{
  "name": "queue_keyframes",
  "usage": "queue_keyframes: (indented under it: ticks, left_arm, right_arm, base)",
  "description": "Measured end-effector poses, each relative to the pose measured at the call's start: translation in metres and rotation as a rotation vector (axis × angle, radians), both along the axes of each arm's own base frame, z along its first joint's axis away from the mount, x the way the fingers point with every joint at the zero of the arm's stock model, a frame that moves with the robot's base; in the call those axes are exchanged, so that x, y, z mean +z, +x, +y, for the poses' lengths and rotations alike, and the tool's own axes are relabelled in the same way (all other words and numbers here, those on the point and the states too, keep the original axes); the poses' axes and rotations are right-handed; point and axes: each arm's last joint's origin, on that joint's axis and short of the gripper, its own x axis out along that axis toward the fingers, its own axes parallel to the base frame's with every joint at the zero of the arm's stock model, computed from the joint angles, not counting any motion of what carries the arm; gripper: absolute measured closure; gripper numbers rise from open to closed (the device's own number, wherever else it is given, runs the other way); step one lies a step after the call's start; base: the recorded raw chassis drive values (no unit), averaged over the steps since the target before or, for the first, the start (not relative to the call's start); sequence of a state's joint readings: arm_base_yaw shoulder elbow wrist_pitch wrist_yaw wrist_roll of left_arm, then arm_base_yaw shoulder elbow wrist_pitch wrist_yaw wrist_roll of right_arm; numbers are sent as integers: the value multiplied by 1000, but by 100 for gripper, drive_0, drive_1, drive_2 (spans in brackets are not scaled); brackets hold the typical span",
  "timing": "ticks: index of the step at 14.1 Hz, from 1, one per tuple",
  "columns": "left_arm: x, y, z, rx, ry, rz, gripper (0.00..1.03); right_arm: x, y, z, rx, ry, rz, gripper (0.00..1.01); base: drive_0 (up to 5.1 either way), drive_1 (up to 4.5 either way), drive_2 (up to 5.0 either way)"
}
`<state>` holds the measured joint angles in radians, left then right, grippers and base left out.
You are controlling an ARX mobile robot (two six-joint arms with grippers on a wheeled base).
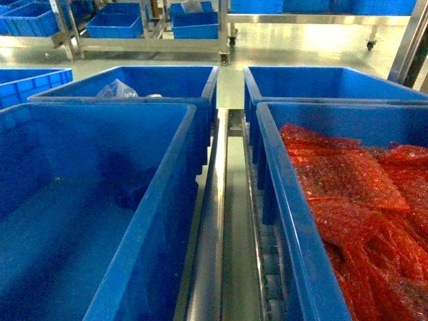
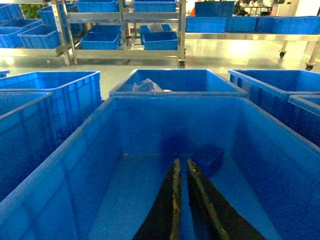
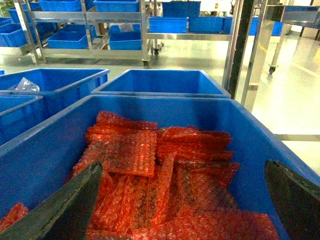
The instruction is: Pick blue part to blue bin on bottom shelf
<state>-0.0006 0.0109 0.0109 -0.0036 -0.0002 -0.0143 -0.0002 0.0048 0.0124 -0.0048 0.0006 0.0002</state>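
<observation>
Where the left gripper's (image 2: pixel 181 165) jaws nearly meet, empty: a dark blue part (image 2: pixel 207 157), blurred; right gripper (image 3: pixel 185 172) wide open.

no readable text, labels, brands or numbers on any surface

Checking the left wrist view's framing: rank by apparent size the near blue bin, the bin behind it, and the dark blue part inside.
1. Near blue bin, though nearness exaggerates it.
2. Bin behind.
3. Dark blue part.
</observation>
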Motion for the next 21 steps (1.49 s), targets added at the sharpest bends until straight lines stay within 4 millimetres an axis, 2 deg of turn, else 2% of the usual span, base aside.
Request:
queue_keyframes:
  ticks: [3,4,5,6,21]
  left_arm:
    - [0,0,0,0,0,0,87]
    - [0,0,0,0,0,0,73]
    - [0,0,0,0,0,0,16]
    - [0,0,0,0,1,0,5]
    - [0,0,0,0,1,0,5]
  right_arm:
    - [0,0,0,0,0,0,3]
    - [0,0,0,0,0,0,3]
    - [0,0,0,0,0,0,3]
    - [0,0,0,0,0,0,3]
    - [0,0,0,0,0,0,3]
  base:
    - [0,0,0]
    - [0,0,0]
    - [0,0,0]
    - [0,0,0]
    - [0,0,0]
